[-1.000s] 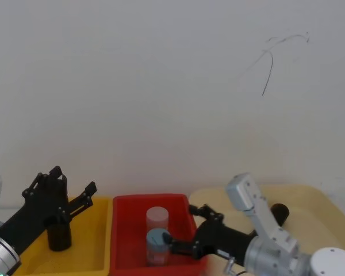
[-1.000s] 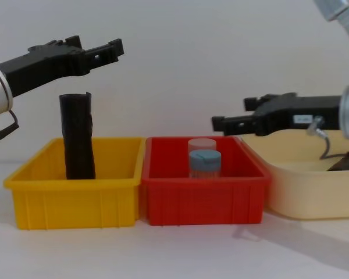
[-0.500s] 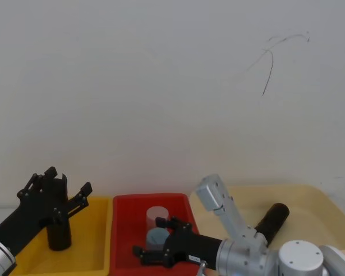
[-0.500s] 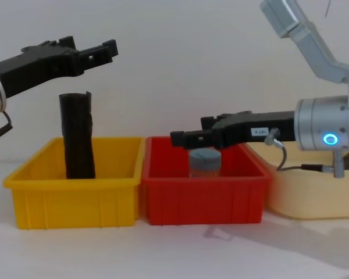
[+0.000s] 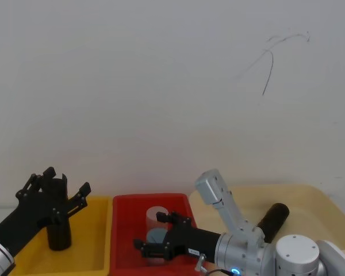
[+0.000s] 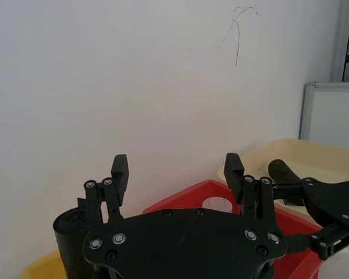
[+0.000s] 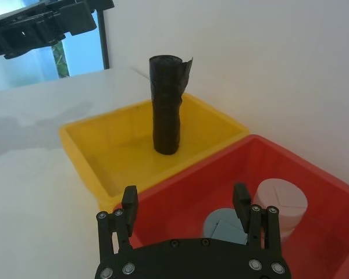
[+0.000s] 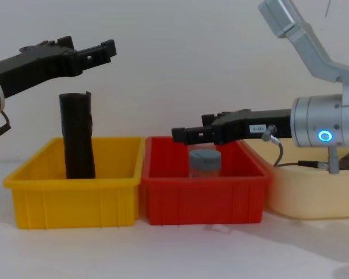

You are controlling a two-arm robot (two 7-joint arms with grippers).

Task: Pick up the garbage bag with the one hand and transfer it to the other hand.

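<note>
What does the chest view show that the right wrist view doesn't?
The chest view adds the right arm's silver wrist with its blue light and the cream tub. The right wrist view adds the white-capped jar beside the blue-capped jar, and the yellow bin's floor. Both show the garbage bag upright in the yellow bin, the red bin, the blue-capped jar, the left gripper higher than the bag, and the right gripper over the red bin.

Yellow bin (image 8: 75,203), red bin (image 8: 203,203), cream tray (image 8: 314,195), matte black garbage bag (image 8: 78,139), grey-blue jar (image 8: 205,164), plus black left gripper (image 8: 109,49) and right gripper (image 8: 178,135), tbh.
</note>
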